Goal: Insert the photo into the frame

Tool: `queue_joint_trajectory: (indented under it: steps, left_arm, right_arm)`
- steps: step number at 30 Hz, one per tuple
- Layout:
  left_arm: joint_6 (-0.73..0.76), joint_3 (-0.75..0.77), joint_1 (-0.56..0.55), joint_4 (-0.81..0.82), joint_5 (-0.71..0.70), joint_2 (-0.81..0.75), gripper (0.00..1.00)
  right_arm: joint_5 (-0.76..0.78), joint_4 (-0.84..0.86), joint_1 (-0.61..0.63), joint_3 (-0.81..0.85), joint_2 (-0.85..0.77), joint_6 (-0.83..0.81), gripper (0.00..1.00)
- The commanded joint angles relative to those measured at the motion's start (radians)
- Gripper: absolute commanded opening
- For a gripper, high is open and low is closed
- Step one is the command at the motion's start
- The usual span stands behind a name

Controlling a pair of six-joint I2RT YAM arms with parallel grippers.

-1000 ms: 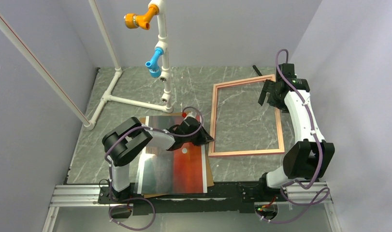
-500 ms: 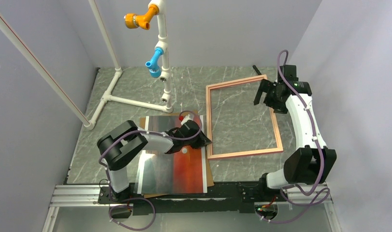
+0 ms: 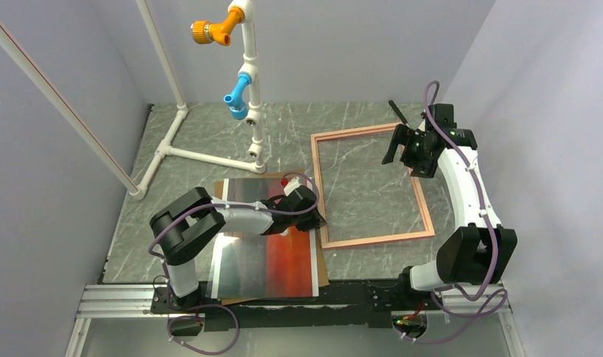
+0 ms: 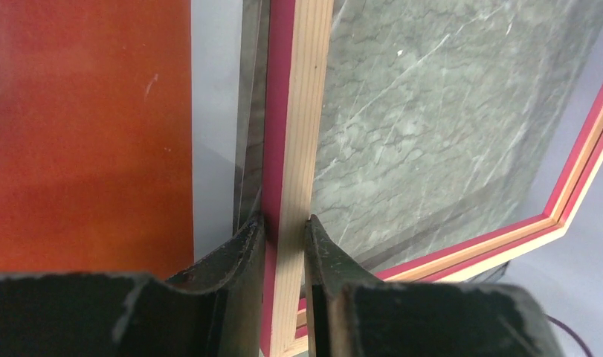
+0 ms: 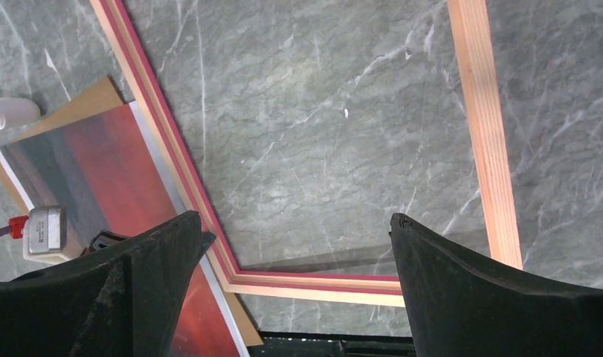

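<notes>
The frame (image 3: 376, 239) lies pale wood back up on the marble table, right of the photo (image 3: 265, 256). The photo lies face up, showing orange-red sky and white margins. My left gripper (image 3: 317, 216) is shut on the frame's left rail, beside the photo's right edge. In the left wrist view the fingers (image 4: 242, 245) pinch the wood rail (image 4: 302, 111), with the photo (image 4: 82, 134) to its left. My right gripper (image 3: 396, 145) is open and empty, above the frame's far right corner. The right wrist view shows its jaws wide apart (image 5: 298, 230) over the frame's corner (image 5: 320, 284) and the photo (image 5: 112, 163).
A brown hardboard panel (image 3: 324, 275) lies under the photo and shows in the right wrist view (image 5: 75, 111). A white pipe stand (image 3: 250, 89) with orange and blue fittings stands at the back left. A small black object (image 3: 395, 109) lies by the back wall. Grey walls close in both sides.
The frame has slid and turned to the left, its left rail now against the photo's right edge, held by my left gripper. My right gripper has moved left, still open.
</notes>
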Motion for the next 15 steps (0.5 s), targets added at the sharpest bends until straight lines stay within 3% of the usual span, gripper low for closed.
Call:
queue_joint_trajectory:
  steps: [1,13,15]
  left_arm:
    - [0.046,0.051,-0.029,-0.262,-0.047,0.032,0.0]
    - [0.07,0.112,-0.049,-0.303,-0.058,0.052,0.0]
    - [0.078,0.114,-0.054,-0.306,-0.068,0.042,0.11]
  right_arm:
    - [-0.043,0.037,0.002,-0.017,-0.047,0.004,1.0]
    - [-0.201,0.119,0.004,-0.097,-0.155,-0.054,1.0]
    - [-0.21,0.119,0.004,-0.108,-0.153,-0.05,1.0]
